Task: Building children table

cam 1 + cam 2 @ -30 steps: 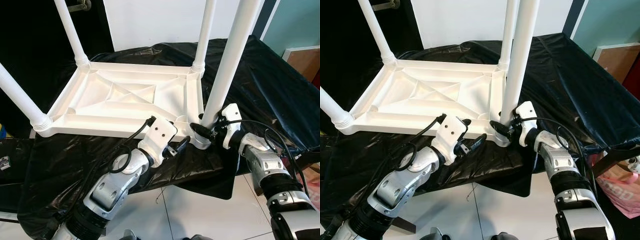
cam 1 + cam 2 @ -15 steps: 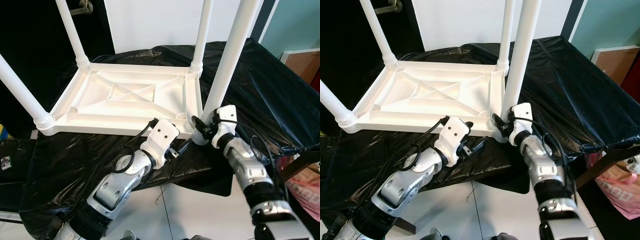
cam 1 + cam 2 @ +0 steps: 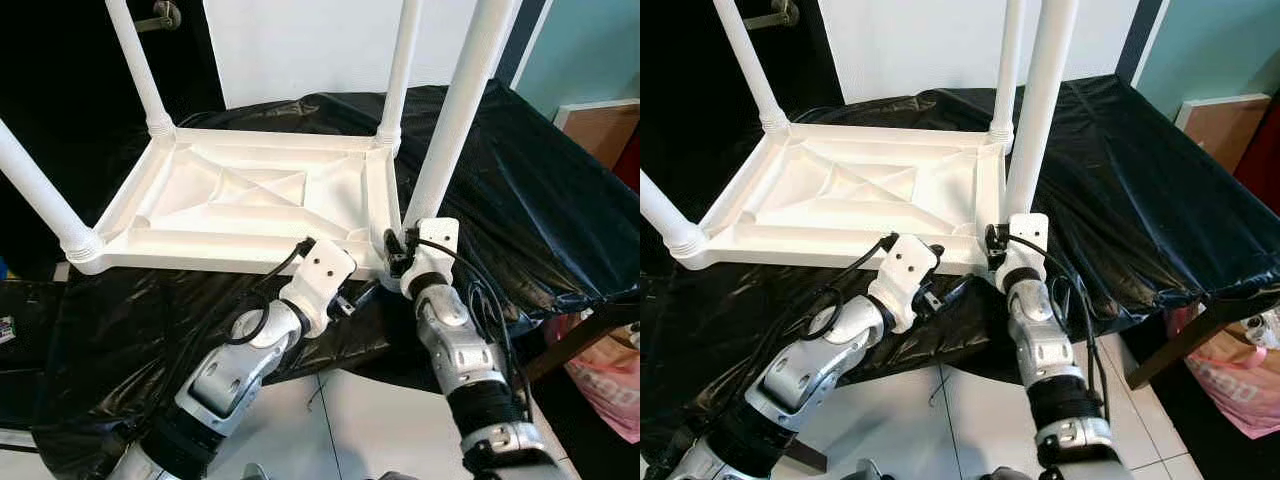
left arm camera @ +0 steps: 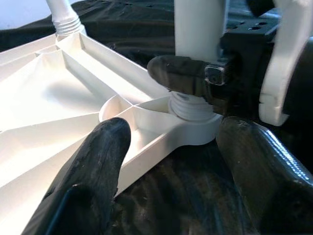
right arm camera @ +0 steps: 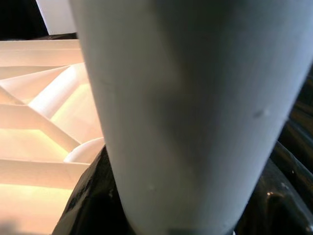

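Nearest, the left gripper (image 4: 171, 161) hovers with fingers (image 4: 93, 166) apart at the near right corner of the children table (image 3: 250, 195). The table lies upside down on the black-draped bench (image 3: 520, 190), legs pointing up, its long axis running left to right. The right gripper (image 3: 398, 252) is clamped on the near right leg (image 3: 455, 120). The right wrist view, blurred, seems to show that leg up close.

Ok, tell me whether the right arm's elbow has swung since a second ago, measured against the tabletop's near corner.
Yes. The right gripper stays clamped at the base of the near leg, while its forearm has swung from the robot's right to almost directly below the corner of the tabletop.
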### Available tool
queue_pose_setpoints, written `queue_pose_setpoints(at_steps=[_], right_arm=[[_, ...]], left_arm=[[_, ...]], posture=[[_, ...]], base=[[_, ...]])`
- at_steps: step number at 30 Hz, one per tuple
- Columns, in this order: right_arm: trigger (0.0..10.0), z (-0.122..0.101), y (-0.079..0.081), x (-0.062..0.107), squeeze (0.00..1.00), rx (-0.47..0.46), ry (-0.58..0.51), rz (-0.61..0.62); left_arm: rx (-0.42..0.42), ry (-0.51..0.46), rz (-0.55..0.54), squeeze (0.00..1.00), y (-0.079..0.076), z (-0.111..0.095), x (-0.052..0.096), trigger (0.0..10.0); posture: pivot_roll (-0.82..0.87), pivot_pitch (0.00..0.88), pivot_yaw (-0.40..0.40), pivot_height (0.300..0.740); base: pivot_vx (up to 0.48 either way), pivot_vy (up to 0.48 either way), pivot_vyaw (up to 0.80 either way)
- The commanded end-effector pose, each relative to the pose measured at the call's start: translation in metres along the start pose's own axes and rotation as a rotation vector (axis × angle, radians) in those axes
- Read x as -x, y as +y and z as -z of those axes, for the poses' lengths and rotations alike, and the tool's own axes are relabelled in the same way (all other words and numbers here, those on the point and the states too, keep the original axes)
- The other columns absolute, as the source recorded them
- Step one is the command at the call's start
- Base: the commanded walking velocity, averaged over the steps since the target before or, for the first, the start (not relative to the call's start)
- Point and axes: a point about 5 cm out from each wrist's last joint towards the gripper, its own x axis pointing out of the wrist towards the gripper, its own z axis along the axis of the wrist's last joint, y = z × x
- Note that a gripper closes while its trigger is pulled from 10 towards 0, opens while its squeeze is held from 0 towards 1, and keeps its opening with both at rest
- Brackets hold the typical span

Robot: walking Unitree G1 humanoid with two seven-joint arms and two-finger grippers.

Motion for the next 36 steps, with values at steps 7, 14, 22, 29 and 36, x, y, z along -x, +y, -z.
queue_pose_setpoints(at_steps=[7, 14, 22, 29, 36], right_arm=[[10.0, 0.001, 0.0, 0.007, 1.0, -0.024, -0.029, -0.043], [10.0, -0.006, -0.005, 0.01, 1.0, -0.035, -0.071, -0.117], [10.0, -0.013, -0.032, 0.014, 0.0, 0.054, -0.091, -0.431], [10.0, -0.015, -0.044, -0.003, 0.0, 0.158, -0.025, -0.623], [4.6, -0.015, -0.04, -0.018, 0.0, 0.248, 0.025, -0.732]], left_arm=[[-0.046, -0.01, 0.003, 0.0, 0.009, -0.002, 0.0, 10.0], [-0.086, -0.029, -0.035, 0.0, 0.012, -0.004, -0.001, 10.0], [-0.167, -0.092, -0.014, 0.0, 0.009, -0.008, 0.003, 10.0], [-0.052, -0.025, 0.077, 0.0, 0.004, -0.002, 0.001, 10.0], [0.074, -0.007, 0.167, 0.0, -0.003, -0.001, 0.001, 10.0]], posture=[[-0.02, 0.053, -0.015, 0.74], [-0.01, 0.051, -0.014, 0.74], [-0.02, 0.047, -0.009, 0.74], [-0.03, 0.051, -0.003, 0.74], [-0.02, 0.053, 0.013, 0.74]], base=[[0.0, 0.0, 0.0], [0.0, 0.0, 0.0], [0.0, 0.0, 0.0], [0.0, 0.0, 0.0], [0.0, 0.0, 0.0]])
